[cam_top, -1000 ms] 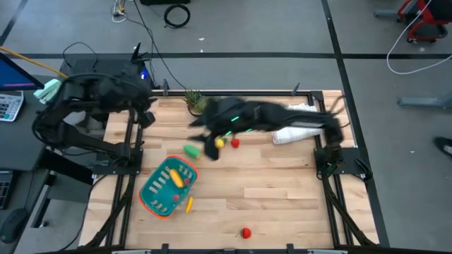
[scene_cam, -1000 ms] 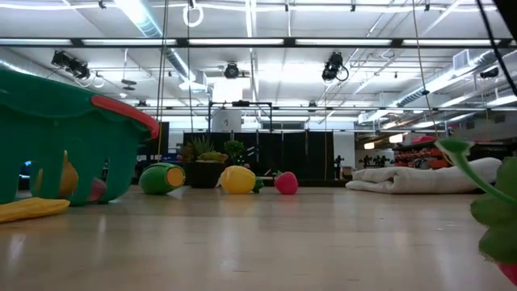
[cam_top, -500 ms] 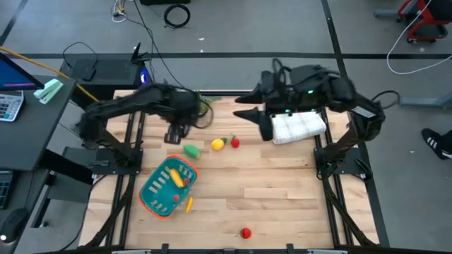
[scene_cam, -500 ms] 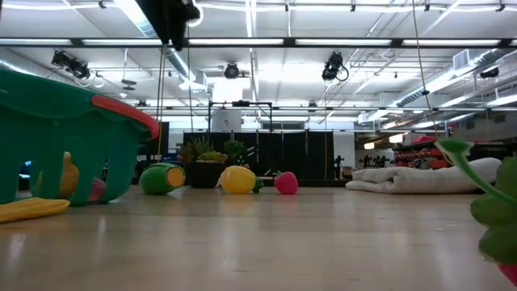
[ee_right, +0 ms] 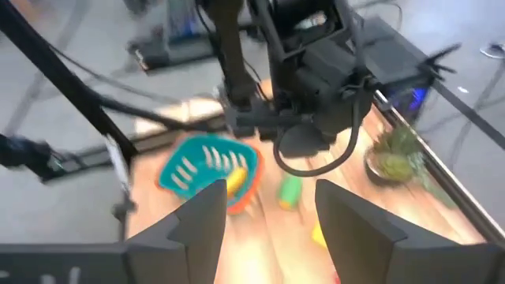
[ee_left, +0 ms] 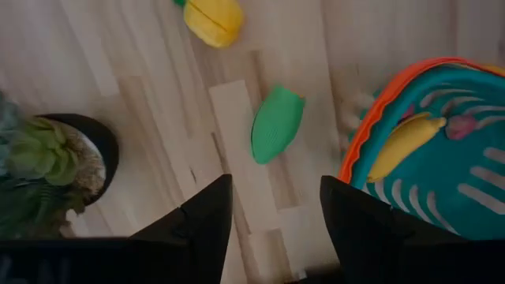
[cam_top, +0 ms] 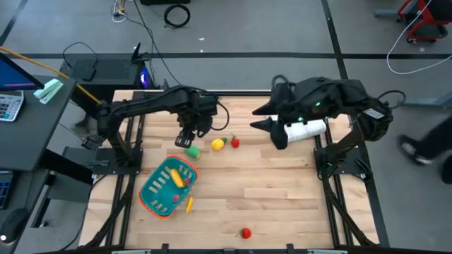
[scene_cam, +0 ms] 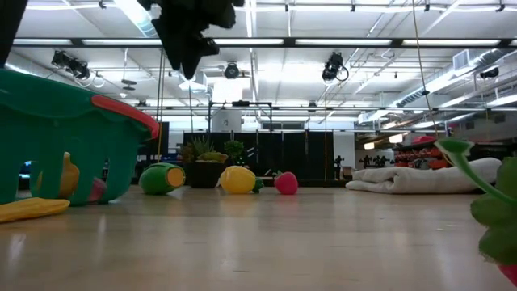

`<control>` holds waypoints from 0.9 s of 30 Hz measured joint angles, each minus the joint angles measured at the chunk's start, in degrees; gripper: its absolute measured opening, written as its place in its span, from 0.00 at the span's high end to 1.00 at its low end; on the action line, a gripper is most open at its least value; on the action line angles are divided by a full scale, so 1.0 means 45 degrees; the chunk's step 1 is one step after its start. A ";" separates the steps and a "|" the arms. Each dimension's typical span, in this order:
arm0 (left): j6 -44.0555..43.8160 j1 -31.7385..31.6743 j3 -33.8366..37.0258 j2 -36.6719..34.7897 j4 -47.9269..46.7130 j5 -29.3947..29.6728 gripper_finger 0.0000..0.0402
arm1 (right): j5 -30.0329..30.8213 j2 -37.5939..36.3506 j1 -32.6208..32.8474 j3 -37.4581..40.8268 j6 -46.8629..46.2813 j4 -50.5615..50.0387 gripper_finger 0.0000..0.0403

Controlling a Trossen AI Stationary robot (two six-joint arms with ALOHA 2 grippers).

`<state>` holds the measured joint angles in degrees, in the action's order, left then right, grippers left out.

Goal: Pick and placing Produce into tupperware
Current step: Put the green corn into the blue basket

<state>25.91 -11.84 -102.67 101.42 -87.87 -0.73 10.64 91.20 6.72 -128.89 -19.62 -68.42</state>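
Left arm swung in over the green piece; right arm pulled back.
Left claw point(ee_left: 272, 217), fingers apart, hung above green piece point(ee_left: 277, 123) on the tabletop point(cam_top: 282, 190) beside the basket point(cam_top: 152, 192); right claw point(ee_right: 264, 229) also apart, empty.

1. This was a robotics lab set in a large industrial hall.
2. The wooden table point(cam_top: 268, 190) stood on a grey concrete floor crossed by dark tape lines, with loose cables point(cam_top: 176, 14) lying on it.
3. Long strip lights point(scene_cam: 347, 41) and pipes ran under a high open ceiling.
4. A desk at the side held a calculator point(cam_top: 8, 107).
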 joint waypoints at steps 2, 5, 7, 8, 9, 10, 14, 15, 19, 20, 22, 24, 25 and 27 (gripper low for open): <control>0.0005 0.0004 0.0000 0.0305 -0.0035 -0.0027 0.50 | 0.0009 0.0090 0.0064 0.0188 0.0031 -0.0230 0.50; 0.0002 0.0014 0.0000 0.0679 -0.0013 -0.0684 0.50 | 0.0014 0.0072 0.0067 0.0468 0.0001 -0.0595 0.50; 0.0019 0.0015 0.0000 0.0930 0.0005 -0.1175 0.51 | 0.0014 0.0067 0.0067 0.0526 -0.0073 -0.0868 0.50; 0.0053 0.0015 0.0002 0.1016 -0.0042 -0.1304 0.51 | 0.0014 0.0067 0.0067 0.0535 -0.0073 -0.1007 0.50; 0.0053 0.0015 0.0005 0.1077 -0.0076 -0.1380 0.51 | 0.0014 0.0067 0.0067 0.0537 -0.0073 -0.1090 0.50; 0.0061 0.0015 0.0005 0.1148 -0.0070 -0.1467 0.52 | 0.0015 0.0067 0.0067 0.0537 -0.0073 -0.1102 0.50; 0.0049 0.0015 0.0305 0.1197 0.0221 -0.1722 0.52 | 0.0024 0.0043 0.0062 0.0537 -0.0063 -0.1098 0.50; 0.0039 0.0015 0.0646 0.1134 0.0396 -0.1801 0.52 | 0.0028 0.0043 0.0062 0.0537 -0.0063 -0.1098 0.50; -0.0221 0.0036 0.2909 0.0735 0.0914 -0.2000 0.52 | 0.0026 0.0043 0.0062 0.0537 -0.0056 -0.1098 0.49; -0.0253 0.0039 0.3486 0.0610 0.0905 -0.1998 0.52 | 0.0024 0.0043 0.0062 0.0537 -0.0055 -0.1096 0.49; -0.0266 0.0112 0.4487 0.0392 0.0840 -0.1999 0.53 | 0.0038 0.0043 0.0062 0.0537 0.0038 -0.1092 0.49; -0.0059 0.0136 0.5167 0.0250 0.0902 -0.1993 0.54 | 0.0261 0.0042 0.0031 0.0537 0.0174 -0.1076 0.49; 0.0024 0.0136 0.5358 0.0213 0.0959 -0.1983 0.55 | 0.0490 0.0038 0.0033 0.0537 0.0291 -0.1078 0.49; 0.0043 0.0135 0.5558 0.0195 0.1368 -0.1852 0.56 | 0.1162 0.0038 0.0033 0.0537 0.0388 -0.1073 0.49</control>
<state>26.11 -11.23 -77.66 102.30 -81.72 -9.07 15.87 91.37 6.87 -126.48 -17.87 -73.25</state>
